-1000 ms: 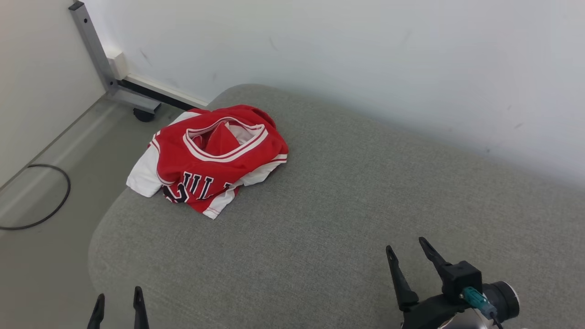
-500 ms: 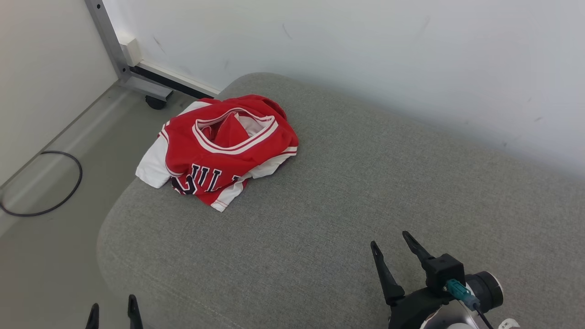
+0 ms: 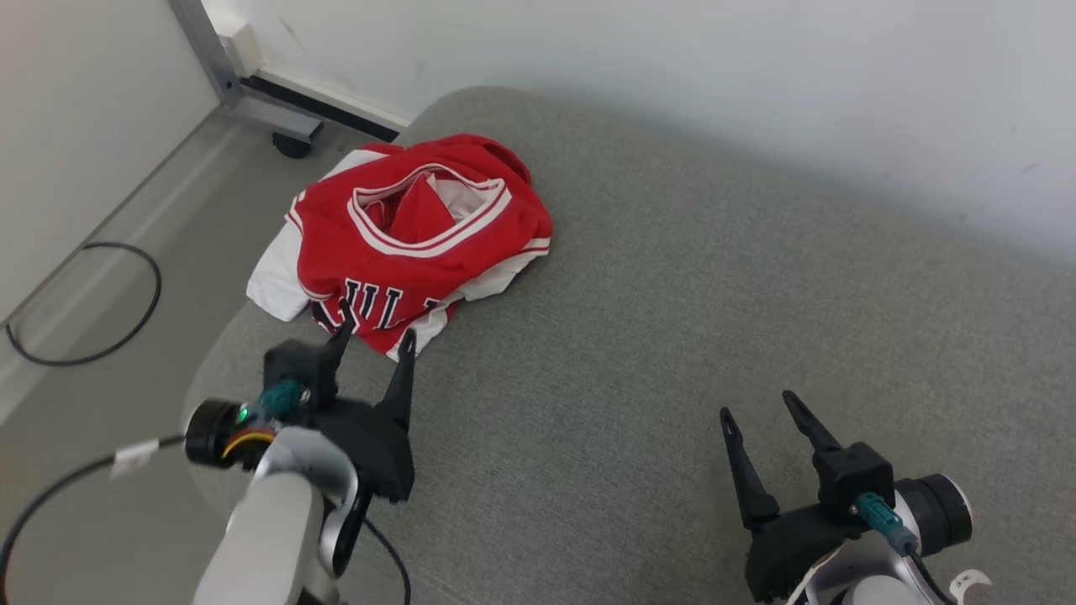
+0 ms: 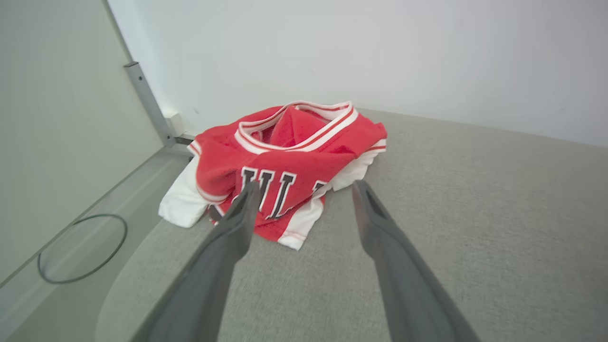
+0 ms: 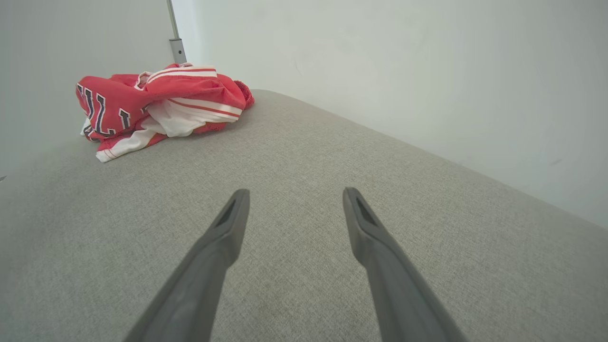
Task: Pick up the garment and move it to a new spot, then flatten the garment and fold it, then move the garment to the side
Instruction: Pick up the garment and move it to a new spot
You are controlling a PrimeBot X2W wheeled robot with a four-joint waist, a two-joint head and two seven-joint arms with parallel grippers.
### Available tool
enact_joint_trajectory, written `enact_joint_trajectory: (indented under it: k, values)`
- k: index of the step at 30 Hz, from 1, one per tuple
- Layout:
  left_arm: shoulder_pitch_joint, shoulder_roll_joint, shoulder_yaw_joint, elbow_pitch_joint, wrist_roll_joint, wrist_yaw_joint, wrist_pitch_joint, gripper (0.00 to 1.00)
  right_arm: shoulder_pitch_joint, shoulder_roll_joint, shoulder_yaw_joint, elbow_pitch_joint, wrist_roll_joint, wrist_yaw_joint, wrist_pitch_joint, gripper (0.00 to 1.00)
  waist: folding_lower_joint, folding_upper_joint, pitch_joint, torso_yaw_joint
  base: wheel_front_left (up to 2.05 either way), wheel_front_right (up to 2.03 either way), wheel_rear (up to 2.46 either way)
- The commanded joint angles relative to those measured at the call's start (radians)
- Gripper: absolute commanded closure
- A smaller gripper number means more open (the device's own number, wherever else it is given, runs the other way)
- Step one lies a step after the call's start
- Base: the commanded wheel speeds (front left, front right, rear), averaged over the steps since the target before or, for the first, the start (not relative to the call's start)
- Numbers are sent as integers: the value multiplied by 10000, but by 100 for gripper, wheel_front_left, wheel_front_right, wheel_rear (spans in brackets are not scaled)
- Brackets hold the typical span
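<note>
**Item 1, jersey**. Red, with white trim and dark block lettering. It is crumpled in a loose heap with the neck opening facing up. It lies at the far left corner of the cushion, and one white part hangs over the cushion's left edge.

**Item 2, left gripper**. Jaws spread wide with nothing between them. The fingertips point at the lettered near edge of the jersey and sit just beside it. Whether they touch the cloth cannot be told.

**Item 3, right gripper**. Jaws spread wide and empty. It is over bare cushion at the near right, well apart from the jersey.

**Item 4, cushion.** Grey woven fabric with rounded corners, set against a pale wall.

**Item 5, surroundings.** The floor to the left is grey. A black cable lies on it in a loop. A metal frame on a dark castor stands by the wall, beyond the jersey.
</note>
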Motion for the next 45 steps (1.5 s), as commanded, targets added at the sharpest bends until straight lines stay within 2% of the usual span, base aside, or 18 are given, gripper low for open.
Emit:
enact_joint_trajectory:
  k: [1,5,11,18,21,22,23,24,25,31,35,40,45]
  values:
    - [-335,-70,-148,298,-158,-17,124,0,207,-24,-62,-121,-115,-21,46,0,-1,0,520,-60,0,0,0]
    - [-2145,28,-179,1781,-458,-65,508,0,-4,-23,312,-812,-417,-21,425,0,-1,0,1329,-1093,0,0,0]
    - [-3749,481,0,3686,-618,57,1209,0,-250,-128,667,-1494,-586,-21,788,0,-1,0,2221,-2274,0,0,0]
    - [-4709,820,110,5179,-766,323,2151,0,-291,-174,640,-1865,-497,-21,863,0,-1,0,2725,-2876,0,0,0]
    - [-4940,887,65,5460,-696,415,2202,0,-297,-148,670,-1837,-421,-21,771,0,-1,0,2741,-2972,0,0,0]
    - [-4988,875,94,5535,-723,489,2138,12,-292,-137,673,-1806,-395,-21,756,0,-1,0,2719,-2979,0,0,0]
    - [-5005,833,108,5586,-771,523,2051,49,-291,-119,681,-1770,-386,-21,748,0,-1,0,2692,-2984,0,0,0]
    - [-4973,810,94,5656,-741,616,1954,80,-296,-101,696,-1722,-366,-21,720,0,-1,0,2632,-2986,0,0,0]
    - [-4947,814,67,5728,-693,674,1869,100,-305,-81,714,-1686,-335,-21,703,0,-1,0,2585,-2988,0,0,0]
    - [-5107,888,-171,5908,-523,824,1295,100,-289,-48,778,-1416,-281,-21,575,0,-1,0,2127,-2906,0,0,0]
    - [-5254,1062,-296,5961,-444,720,1105,100,-81,-24,811,-1127,-128,-21,377,0,-1,0,1531,-2909,0,0,0]
    - [-5842,1321,-394,5633,-594,269,1072,100,205,-5,679,-736,287,-21,23,0,-1,0,503,-3135,0,0,0]
    - [-6597,1430,-602,5003,-614,89,1061,100,580,-7,458,-493,707,-21,-216,0,-1,0,-291,-3479,0,0,0]
